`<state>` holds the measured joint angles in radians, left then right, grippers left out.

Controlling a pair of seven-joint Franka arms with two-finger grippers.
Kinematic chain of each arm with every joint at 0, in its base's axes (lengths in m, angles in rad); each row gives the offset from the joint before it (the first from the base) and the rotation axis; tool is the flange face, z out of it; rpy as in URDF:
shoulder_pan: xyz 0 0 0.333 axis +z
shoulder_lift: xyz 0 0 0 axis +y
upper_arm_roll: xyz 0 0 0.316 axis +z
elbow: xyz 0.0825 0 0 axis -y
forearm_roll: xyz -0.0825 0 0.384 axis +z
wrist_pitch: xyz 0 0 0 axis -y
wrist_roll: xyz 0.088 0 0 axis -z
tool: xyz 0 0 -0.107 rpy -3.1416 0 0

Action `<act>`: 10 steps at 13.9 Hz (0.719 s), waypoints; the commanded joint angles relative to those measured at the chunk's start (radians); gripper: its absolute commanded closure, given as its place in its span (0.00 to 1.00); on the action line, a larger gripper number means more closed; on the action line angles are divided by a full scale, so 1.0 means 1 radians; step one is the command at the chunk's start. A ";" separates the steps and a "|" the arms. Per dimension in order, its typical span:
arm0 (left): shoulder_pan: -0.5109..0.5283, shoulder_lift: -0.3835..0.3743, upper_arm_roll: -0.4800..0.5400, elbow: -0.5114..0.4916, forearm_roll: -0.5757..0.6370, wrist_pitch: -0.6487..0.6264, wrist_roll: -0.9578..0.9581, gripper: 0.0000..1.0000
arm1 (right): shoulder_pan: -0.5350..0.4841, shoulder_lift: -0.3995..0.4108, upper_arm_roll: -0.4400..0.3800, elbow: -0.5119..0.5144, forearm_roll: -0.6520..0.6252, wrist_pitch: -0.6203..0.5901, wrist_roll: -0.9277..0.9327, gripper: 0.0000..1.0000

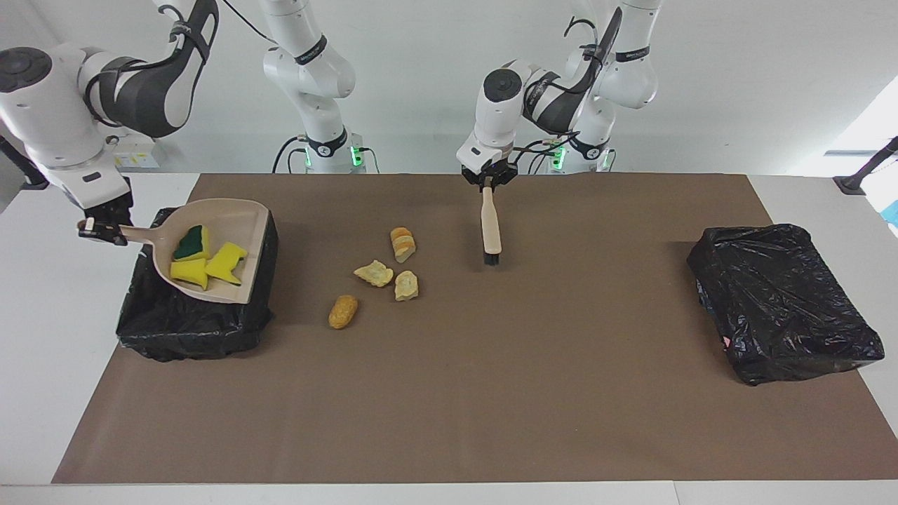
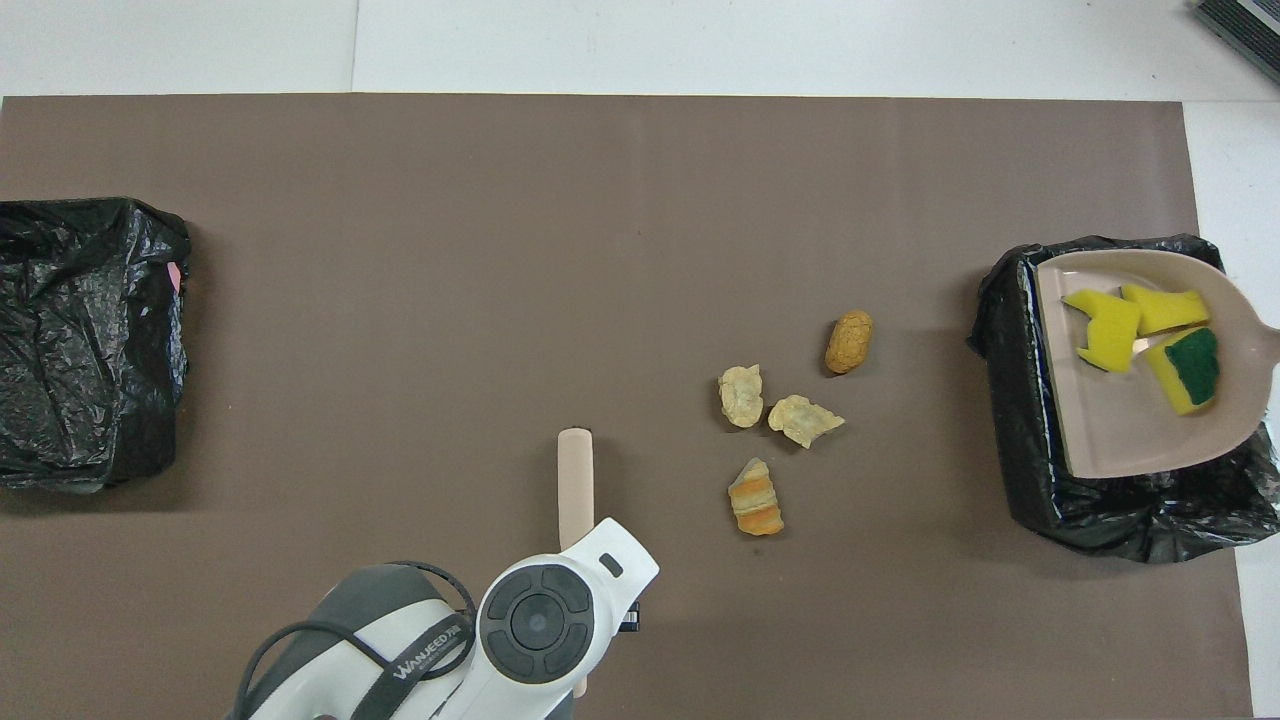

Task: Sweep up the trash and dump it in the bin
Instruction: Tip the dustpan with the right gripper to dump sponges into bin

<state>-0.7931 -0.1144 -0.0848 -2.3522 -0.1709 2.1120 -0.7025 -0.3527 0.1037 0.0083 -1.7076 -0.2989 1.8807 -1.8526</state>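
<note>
Brown matting (image 1: 449, 393) bears four bread chunks (image 1: 379, 273) unswept, while sponge scraps (image 1: 203, 259) are held in the dustpan (image 1: 210, 280) over the bin (image 1: 189, 330) by the clamped right gripper (image 1: 98, 230), tipping being judged next; the brush (image 1: 490, 231) is gripped by the left gripper (image 1: 487, 181).

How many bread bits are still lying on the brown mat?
4. A striped chunk lies nearest the robots, a flat flaky one and a lumpy one sit beside each other, and an oval one lies farthest from the robots.
</note>
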 commanded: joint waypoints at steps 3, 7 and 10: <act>-0.038 -0.005 0.019 -0.052 -0.032 0.057 -0.015 1.00 | 0.004 -0.030 0.018 -0.036 -0.326 0.067 0.102 1.00; -0.034 0.008 0.019 -0.070 -0.032 0.085 -0.014 0.96 | 0.078 -0.119 0.022 -0.176 -0.545 0.066 0.279 1.00; -0.032 0.009 0.019 -0.073 -0.033 0.098 -0.014 0.81 | 0.103 -0.122 0.021 -0.173 -0.604 0.032 0.305 1.00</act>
<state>-0.8070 -0.0924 -0.0809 -2.4027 -0.1895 2.1818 -0.7068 -0.2521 0.0136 0.0277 -1.8489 -0.8526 1.9233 -1.5773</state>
